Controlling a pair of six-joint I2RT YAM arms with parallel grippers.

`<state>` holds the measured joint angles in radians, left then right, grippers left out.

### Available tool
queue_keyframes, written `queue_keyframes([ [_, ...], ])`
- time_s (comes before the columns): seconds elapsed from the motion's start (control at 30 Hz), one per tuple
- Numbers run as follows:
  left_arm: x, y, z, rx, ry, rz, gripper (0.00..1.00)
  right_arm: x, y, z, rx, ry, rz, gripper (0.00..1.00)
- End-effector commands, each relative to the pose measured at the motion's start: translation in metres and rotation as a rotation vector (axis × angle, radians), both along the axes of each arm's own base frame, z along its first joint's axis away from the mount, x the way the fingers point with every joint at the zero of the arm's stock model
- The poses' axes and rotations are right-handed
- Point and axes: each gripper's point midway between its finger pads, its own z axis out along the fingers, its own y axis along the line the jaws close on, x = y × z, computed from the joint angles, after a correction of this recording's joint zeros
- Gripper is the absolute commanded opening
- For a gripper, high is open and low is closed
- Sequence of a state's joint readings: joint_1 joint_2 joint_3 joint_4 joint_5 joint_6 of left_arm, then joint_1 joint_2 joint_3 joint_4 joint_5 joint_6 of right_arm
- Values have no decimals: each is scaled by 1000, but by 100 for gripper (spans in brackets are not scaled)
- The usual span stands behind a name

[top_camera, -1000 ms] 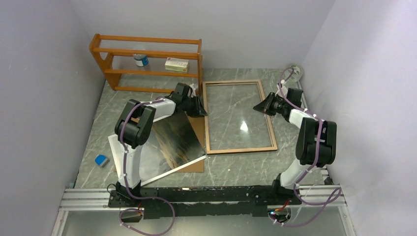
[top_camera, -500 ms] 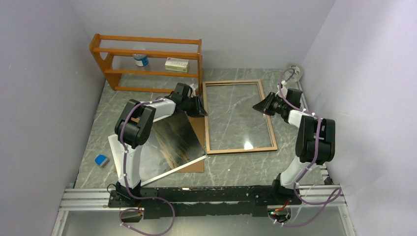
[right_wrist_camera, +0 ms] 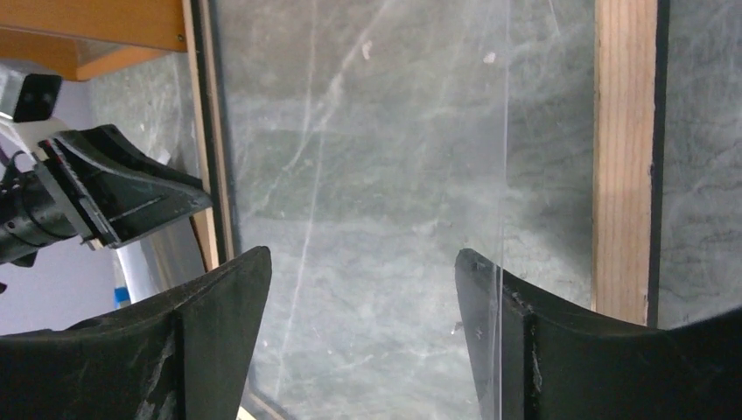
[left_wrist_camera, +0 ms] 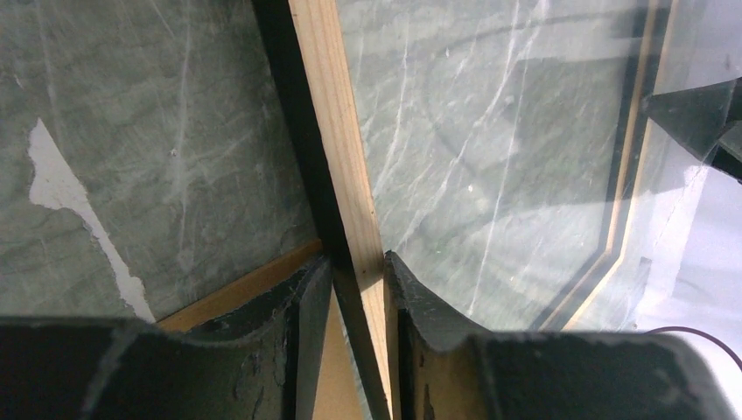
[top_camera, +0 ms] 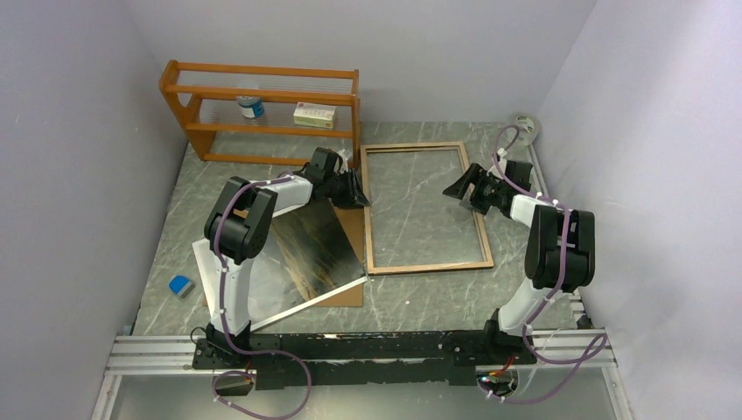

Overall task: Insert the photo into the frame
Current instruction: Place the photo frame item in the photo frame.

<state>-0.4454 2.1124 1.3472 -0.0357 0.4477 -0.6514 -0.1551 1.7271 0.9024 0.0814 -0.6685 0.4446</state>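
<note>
The frame [top_camera: 425, 263] lies flat on the table with its light wood reverse up. My left gripper [top_camera: 360, 200] is shut on the frame's left rail [left_wrist_camera: 350, 175], one finger [left_wrist_camera: 302, 302] on each side of it. Inside the frame lies a clear sheet [right_wrist_camera: 385, 149]; its straight edge runs just inside the right rail [right_wrist_camera: 623, 157]. My right gripper [top_camera: 462, 197] hangs open over that side, the sheet's edge between its fingers [right_wrist_camera: 223, 302]. The photo [top_camera: 311, 245], a dark print with a white border, rests left of the frame, partly under my left arm.
A brown backing board [top_camera: 354, 262] lies under the photo's right edge. At the back left an orange-brown shelf rack [top_camera: 262, 131] holds a bottle [top_camera: 251, 107] and a small box [top_camera: 314, 115]. A blue object [top_camera: 181, 284] sits near left. Walls close in on both sides.
My right gripper has opened and let go of the clear sheet, which still has its right edge raised on the lower finger; its glare is gone. The left arm has not moved.
</note>
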Motion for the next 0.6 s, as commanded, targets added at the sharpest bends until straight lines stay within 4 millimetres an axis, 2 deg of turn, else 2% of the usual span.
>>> queue_keyframes([
  [0.0, -24, 13, -37, 95, 130, 4, 36, 5, -3, 15, -56, -22, -9, 81],
  [0.13, -25, 13, -36, 91, 131, 2, 37, 7, -4, 17, -58, -34, -15, 75],
  [0.4, -26, 13, -37, 88, 136, -3, 37, 14, 0, 21, -23, -125, -35, 44],
  [0.57, -27, 13, -37, 89, 137, -7, 37, 18, -2, 25, -33, -177, -48, 32],
])
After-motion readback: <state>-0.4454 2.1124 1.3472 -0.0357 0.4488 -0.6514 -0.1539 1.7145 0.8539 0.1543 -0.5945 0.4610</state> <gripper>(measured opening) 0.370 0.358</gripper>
